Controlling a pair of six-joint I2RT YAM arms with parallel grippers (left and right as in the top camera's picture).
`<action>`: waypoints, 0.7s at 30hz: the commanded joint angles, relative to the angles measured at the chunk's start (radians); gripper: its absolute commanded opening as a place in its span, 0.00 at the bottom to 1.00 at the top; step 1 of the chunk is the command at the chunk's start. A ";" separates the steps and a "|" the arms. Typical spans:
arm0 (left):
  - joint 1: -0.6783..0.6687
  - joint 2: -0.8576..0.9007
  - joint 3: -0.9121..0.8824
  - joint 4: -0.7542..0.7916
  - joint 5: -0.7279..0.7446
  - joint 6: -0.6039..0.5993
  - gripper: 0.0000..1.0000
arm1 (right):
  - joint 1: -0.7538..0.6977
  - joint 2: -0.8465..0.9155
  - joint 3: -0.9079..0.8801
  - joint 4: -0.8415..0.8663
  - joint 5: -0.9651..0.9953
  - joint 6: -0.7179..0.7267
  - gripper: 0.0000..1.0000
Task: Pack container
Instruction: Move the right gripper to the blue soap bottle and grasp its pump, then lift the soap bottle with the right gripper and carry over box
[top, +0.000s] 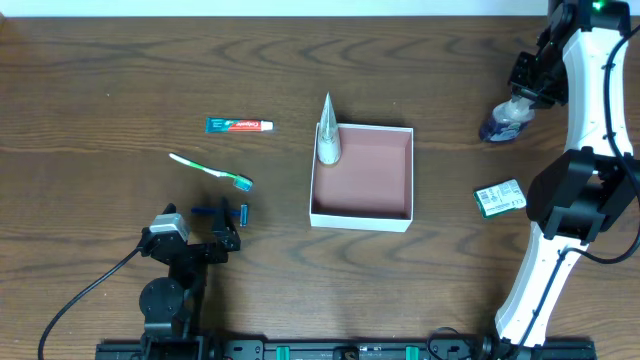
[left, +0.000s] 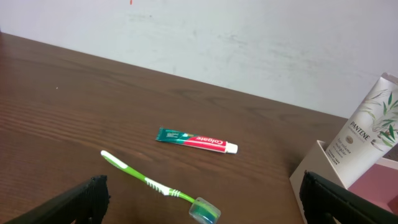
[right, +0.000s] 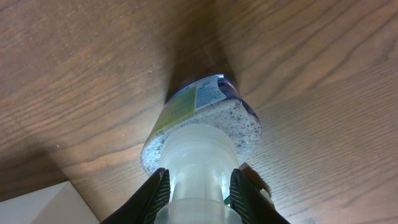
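The container (top: 362, 215), a shallow white box with a pink-brown floor, sits mid-table; its corner shows in the left wrist view (left: 309, 177). A white Pantene tube (top: 328, 135) (left: 367, 134) leans in its far left corner. A Colgate toothpaste (top: 239, 125) (left: 196, 140) and a green toothbrush (top: 210, 171) (left: 146, 179) lie left of the container. My left gripper (top: 225, 213) (left: 202, 196) is open and empty, just short of the toothbrush head. My right gripper (top: 522, 92) (right: 198, 186) is shut on the clear cap of a blue bottle (top: 498, 124) (right: 202, 115) at the far right.
A green soap box (top: 499, 198) lies right of the container, next to the right arm's elbow. The left arm's cable (top: 90, 290) runs along the front left of the wooden table (top: 100, 70).
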 joint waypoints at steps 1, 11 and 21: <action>0.006 -0.006 -0.014 -0.037 0.012 0.008 0.98 | 0.012 0.005 -0.001 -0.013 -0.062 -0.043 0.01; 0.006 -0.006 -0.014 -0.037 0.012 0.009 0.98 | 0.035 -0.195 0.023 -0.002 -0.108 -0.142 0.04; 0.006 -0.006 -0.014 -0.037 0.011 0.008 0.98 | 0.187 -0.436 0.023 -0.002 -0.167 -0.270 0.04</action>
